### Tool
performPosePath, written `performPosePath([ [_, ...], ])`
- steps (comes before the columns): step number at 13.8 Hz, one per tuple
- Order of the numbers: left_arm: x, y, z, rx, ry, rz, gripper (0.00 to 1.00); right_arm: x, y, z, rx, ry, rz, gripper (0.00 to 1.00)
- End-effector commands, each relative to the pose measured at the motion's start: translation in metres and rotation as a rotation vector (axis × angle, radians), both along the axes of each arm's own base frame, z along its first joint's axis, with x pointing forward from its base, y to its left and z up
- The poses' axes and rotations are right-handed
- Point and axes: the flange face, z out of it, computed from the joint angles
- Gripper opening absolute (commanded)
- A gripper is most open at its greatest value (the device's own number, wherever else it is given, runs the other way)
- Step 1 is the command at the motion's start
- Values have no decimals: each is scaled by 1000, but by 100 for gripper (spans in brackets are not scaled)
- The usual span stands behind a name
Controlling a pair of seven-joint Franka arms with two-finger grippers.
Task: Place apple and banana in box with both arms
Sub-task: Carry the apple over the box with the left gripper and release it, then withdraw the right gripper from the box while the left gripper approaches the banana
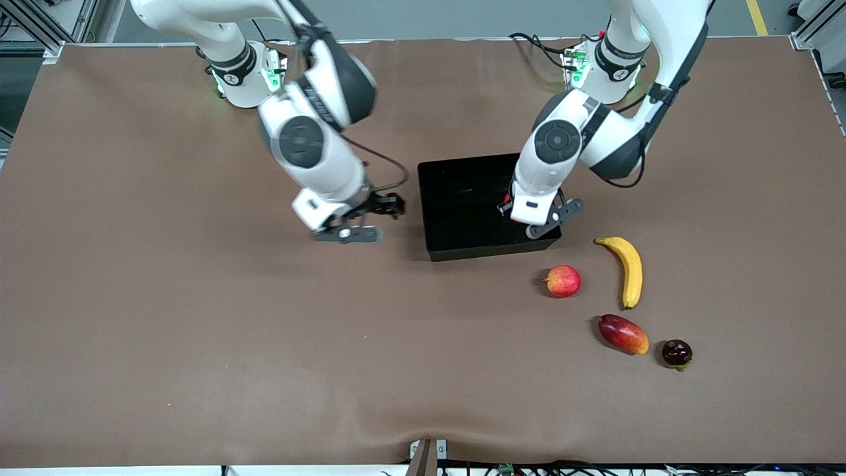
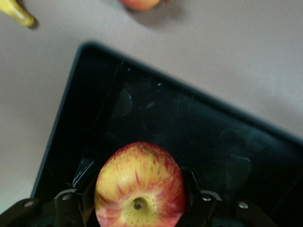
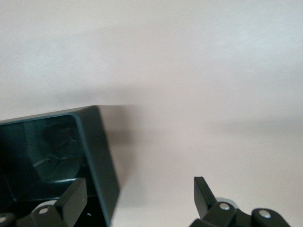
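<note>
My left gripper [image 1: 550,221] is shut on the apple [image 2: 139,187], red with yellow streaks and its stem hollow facing the wrist camera. It holds the apple over the black box [image 1: 462,211], near the box's corner toward the left arm's end; the box also shows in the left wrist view [image 2: 189,123]. In the front view the hand hides most of the apple. The banana [image 1: 628,268] lies on the table, nearer to the front camera than the box; its tip shows in the left wrist view [image 2: 16,12]. My right gripper [image 1: 377,218] is open and empty beside the box's wall [image 3: 97,146], toward the right arm's end.
A pinkish-red round fruit [image 1: 563,280] lies beside the banana. A red-yellow mango [image 1: 623,334] and a small dark fruit [image 1: 677,353] lie nearer to the front camera. The brown table [image 1: 198,330] is bare toward the right arm's end.
</note>
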Motion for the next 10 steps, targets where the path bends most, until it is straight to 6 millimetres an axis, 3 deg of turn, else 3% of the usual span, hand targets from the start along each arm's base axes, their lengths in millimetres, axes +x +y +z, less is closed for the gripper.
performPosePath([
  [1,-33,7,-23,-22,-58,4,0,15,-69,32,14,5,27,100],
  [5,-49,14,-54,-25,-58,-36,0,41,-184,63,43,-6,109,100],
  [8,-48,15,-73,-14,-46,-75,0,35,-257,95,62,4,130,100],
  [9,-46,15,-76,-15,-43,-80,29,31,-275,104,66,6,122,100],
  [10,-43,14,-76,-18,-46,-75,70,30,-291,109,61,8,106,100],
])
